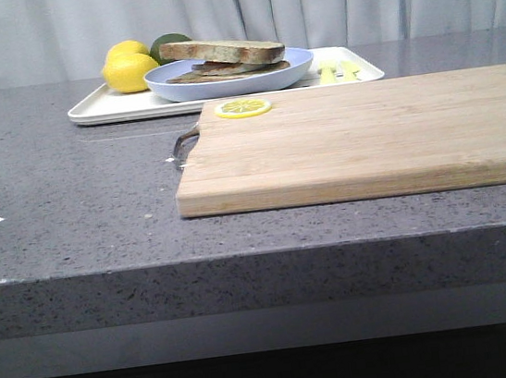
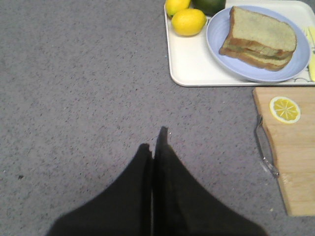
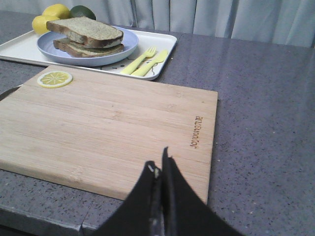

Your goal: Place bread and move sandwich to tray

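The left gripper is pressed together over bare counter, holding nothing. The right gripper is pressed together too, above the cutting board. The bread tops the sandwich on the blue plate, inside the tray. The job looks finished, so I think nothing needs grabbing next.
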`<state>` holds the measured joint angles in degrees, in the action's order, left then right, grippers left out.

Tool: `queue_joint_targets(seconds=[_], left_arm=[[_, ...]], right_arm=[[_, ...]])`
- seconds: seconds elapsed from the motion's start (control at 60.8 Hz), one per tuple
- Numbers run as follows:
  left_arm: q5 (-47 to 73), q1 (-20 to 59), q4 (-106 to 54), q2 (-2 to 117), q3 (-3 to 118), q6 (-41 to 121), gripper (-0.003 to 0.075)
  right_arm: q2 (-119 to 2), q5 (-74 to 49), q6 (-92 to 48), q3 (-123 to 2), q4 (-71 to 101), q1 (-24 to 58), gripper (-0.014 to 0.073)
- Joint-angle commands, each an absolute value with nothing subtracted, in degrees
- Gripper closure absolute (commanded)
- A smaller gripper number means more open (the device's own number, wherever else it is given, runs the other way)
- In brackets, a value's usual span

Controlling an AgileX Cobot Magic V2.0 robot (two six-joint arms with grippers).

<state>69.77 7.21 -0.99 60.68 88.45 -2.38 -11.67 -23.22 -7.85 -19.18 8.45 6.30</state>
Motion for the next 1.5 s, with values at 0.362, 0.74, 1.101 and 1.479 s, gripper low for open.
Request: queue_joint_targets(seconds=[0.362,0.74,1.101,1.479], left_arm=[[48.59,7.48,0.00,28.60,55.21,-2.36,0.0738],[40.39,7.48,-1.49,3.48,39.51,-2.36,0.0738],[31.83,7.48,-5.53,0.00,35.43,-2.36,0.0738],[31.83,7.48,-5.53,0.00,32.62,-2.36,0.0738]], right_arm=[[-12.26,-18.65,-8.08,-20.78,8.75,6.31,0.0703],[-12.26,-18.65,-8.08,-20.78,8.75,6.31,0.0703],[-12.26,-18.65,-8.08,-20.78,8.75,6.31,0.0703],[-12.26,-18.65,-8.08,-20.78,8.75,6.31,0.0703]])
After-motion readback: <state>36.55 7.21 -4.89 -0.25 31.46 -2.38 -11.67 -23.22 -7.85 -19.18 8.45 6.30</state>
